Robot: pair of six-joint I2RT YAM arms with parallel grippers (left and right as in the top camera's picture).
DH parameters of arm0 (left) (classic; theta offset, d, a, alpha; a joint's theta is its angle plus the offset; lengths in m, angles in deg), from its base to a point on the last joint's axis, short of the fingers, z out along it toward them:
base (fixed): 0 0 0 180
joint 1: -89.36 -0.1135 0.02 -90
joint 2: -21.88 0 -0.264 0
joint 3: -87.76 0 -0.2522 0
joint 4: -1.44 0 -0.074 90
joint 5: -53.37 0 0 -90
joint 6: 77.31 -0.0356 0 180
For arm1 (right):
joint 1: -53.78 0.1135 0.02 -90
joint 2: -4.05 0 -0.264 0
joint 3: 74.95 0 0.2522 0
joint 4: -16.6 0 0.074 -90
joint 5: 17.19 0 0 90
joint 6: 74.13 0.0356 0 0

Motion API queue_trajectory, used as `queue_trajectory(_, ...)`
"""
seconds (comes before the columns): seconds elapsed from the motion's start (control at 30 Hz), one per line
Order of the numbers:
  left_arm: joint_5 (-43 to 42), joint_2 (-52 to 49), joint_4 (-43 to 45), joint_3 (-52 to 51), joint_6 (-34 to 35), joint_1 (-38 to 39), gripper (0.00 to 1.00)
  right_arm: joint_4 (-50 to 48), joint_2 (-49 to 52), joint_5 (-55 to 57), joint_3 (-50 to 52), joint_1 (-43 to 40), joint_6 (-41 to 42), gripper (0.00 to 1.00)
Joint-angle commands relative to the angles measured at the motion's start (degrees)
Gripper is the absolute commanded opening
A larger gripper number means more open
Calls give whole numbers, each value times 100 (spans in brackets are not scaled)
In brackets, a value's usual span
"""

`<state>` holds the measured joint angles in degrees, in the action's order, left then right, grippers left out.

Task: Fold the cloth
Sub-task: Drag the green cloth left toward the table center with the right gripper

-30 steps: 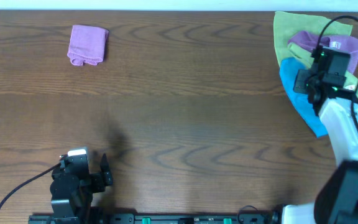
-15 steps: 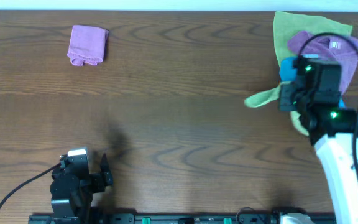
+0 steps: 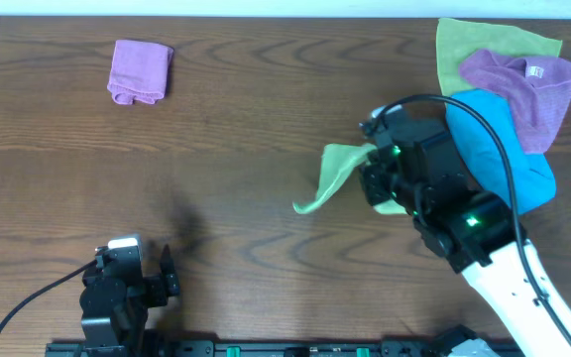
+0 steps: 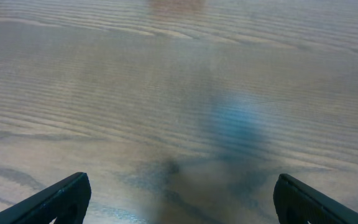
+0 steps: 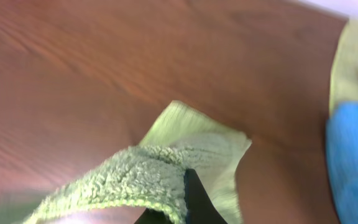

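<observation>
Lime-green microfibre cloth hangs pinched in our right claw. The fingers are closed tight on a bunched, fuzzy edge of it. From overhead, the loose fabric trails out to the claw's left and ends in a drooping pointed corner over the dark wooden table. In the right wrist view, one black finger presses against the gathered pile. A flatter, smoother panel of the cloth spreads just ahead of the claw. We cannot tell whether that panel touches the wood.

Just to the right of the right claw, close against its wrist, lies a crumpled bright blue cloth. Further ahead and to the right, a rumpled purple cloth with a small white tag rests partly on the blue one. It also lies partly on a flat, duller yellow-green cloth at the table's far edge.

Our left claw sits well apart, far to the left of the right claw and near the table's front edge. Its fingers are spread wide with only bare wood between them, as the left wrist view shows. Far ahead of the left claw, a small folded purple cloth lies alone.
</observation>
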<state>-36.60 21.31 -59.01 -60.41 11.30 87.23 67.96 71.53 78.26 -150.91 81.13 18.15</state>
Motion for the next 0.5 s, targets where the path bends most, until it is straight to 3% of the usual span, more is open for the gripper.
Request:
queue_trajectory(0.0, 52, 33, -9, -35, -35, 33, 95, -450, 295, 9, -76, 33, -122, 1)
queue_trajectory(0.17, 52, 33, -9, -35, -35, 33, 95, -1261, 1196, 0, -254, 4, -367, 1)
queue_trajectory(0.33, 52, 33, -9, -35, -35, 33, 95, -903, 1915, -417, -861, 76, -472, 1)
queue_trajectory(0.47, 52, 33, -9, -37, -35, 33, 95, -278, 1934, -155, -1034, 157, -474, 11)
